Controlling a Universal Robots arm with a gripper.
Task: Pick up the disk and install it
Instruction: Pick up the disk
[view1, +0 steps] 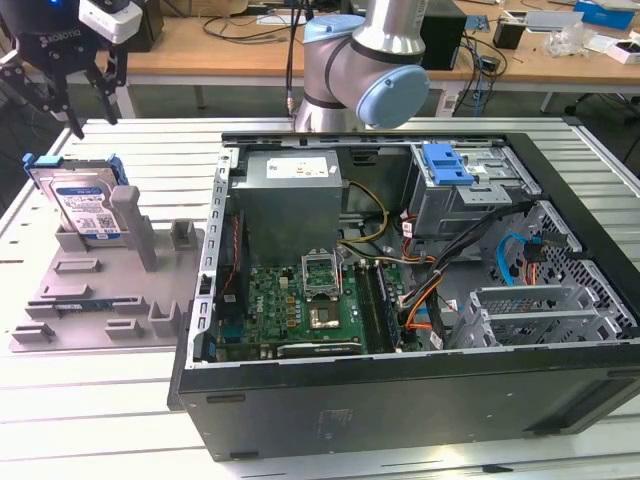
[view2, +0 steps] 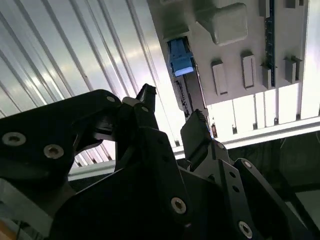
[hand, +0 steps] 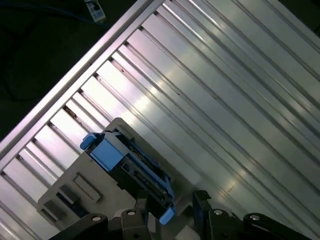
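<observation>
Exterior view: the black two-finger gripper hangs above the flat silver disk with blue plastic rails and a white-and-blue label, with a clear gap between them. The disk stands on edge in a slot of the grey plastic fixture tray, on the ribbed aluminium table. That puts it on the exterior view's left of the open black computer case. The fingers are spread wide and have hold of nothing. Inside the case, note the blue plastic drive caddy at the far side.

Second wrist view: you look down past both black fingers, well apart from each other. The disk shows edge-on beyond them, blue rail end uppermost, roughly in line with the gap between the fingers. No contact.

First wrist view: the same disk, seen from the other side, stands in its slot just ahead of the fingertips.

Judgement: the pick-up step is in hand, at the approach stage. Nothing is grasped or installed yet. The grasp calls for the fingers to straddle the disk's thin section squarely. You need to check that alignment, because a skewed approach could bump a blue rail or jam the disk in its slot.
</observation>
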